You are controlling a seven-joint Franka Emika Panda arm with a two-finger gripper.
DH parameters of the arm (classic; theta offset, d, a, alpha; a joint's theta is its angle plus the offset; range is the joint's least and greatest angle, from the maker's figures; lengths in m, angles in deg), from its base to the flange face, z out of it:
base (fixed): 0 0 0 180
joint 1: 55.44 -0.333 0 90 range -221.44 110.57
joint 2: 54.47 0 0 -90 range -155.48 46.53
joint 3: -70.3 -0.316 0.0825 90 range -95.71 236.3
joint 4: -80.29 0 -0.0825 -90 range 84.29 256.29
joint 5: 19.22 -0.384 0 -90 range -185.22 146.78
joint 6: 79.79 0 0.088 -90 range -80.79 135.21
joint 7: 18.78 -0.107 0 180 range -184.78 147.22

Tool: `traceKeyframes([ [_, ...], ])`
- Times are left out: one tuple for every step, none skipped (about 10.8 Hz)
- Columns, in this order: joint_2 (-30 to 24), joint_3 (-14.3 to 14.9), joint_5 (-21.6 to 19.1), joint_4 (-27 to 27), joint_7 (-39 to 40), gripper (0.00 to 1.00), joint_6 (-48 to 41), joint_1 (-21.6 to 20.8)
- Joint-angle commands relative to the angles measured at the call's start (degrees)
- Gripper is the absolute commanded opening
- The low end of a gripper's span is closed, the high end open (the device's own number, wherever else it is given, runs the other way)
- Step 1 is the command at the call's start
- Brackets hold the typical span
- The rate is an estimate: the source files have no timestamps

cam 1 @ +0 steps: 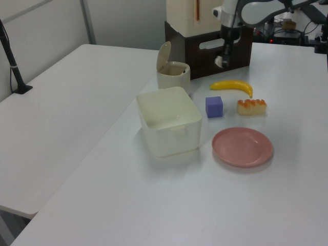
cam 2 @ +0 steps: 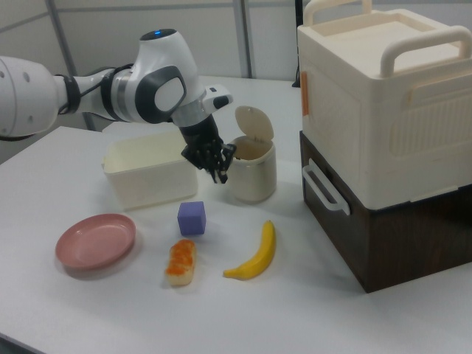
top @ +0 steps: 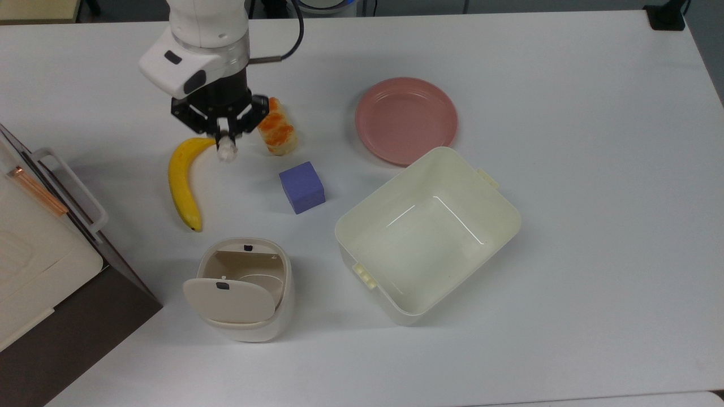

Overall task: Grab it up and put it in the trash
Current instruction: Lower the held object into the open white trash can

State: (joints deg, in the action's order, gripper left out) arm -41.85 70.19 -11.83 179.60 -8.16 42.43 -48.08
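At the lower left of the top view stands the bin [top: 240, 289], its flap lid [top: 229, 301] tipped open toward the frame's bottom so the beige inside shows; nothing lies in it that I can make out. Just to its right in the top view sits the larger cream tub [top: 427, 234], and above the two, toward mid-frame, the purple cube [top: 302, 187] and the banana [top: 184, 181]. Farther up, the bread roll [top: 276, 134] lies on the table [top: 594, 169], with the pink plate [top: 406, 120] off to the top view's right. In the upper left of the top view the gripper [top: 227, 148] hangs above the banana's upper end, its fingers clenched on the paper wad [top: 227, 151], a pale lump at their tips. In the right view the gripper [cam 2: 220, 175] sits well above the table, just beside the bin [cam 2: 251, 171] (the wad is hard to pick out there). So the grab looks done; what remains, I judge, is carrying the wad over the opening and letting go.
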Motion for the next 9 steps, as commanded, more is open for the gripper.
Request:
traceKeyframes([
  [7.9,-1.1,-0.3,-4.0,-8.8,0.00,13.2,0.2],
  [9.6,-1.5,-0.4,-5.0,-10.5,0.00,16.4,0.3],
  [10.2,-1.7,-0.4,-6.0,-11.4,0.00,17.5,0.3],
  [10.7,-2.6,-0.5,-7.2,-11.8,0.00,17.6,0.4],
  [10.8,-3.1,-0.7,-8.7,-12.2,0.00,17.6,0.5],
  [10.3,-3.4,-0.7,-8.9,-12.4,0.00,17.6,0.4],
  [10.2,-3.4,-0.8,-11.1,-12.4,0.00,17.5,0.3],
  [10.5,-3.4,-0.7,-12.1,-12.4,0.00,17.5,0.2],
  [10.7,-3.5,-0.6,-12.2,-12.3,0.00,17.7,0.1],
])
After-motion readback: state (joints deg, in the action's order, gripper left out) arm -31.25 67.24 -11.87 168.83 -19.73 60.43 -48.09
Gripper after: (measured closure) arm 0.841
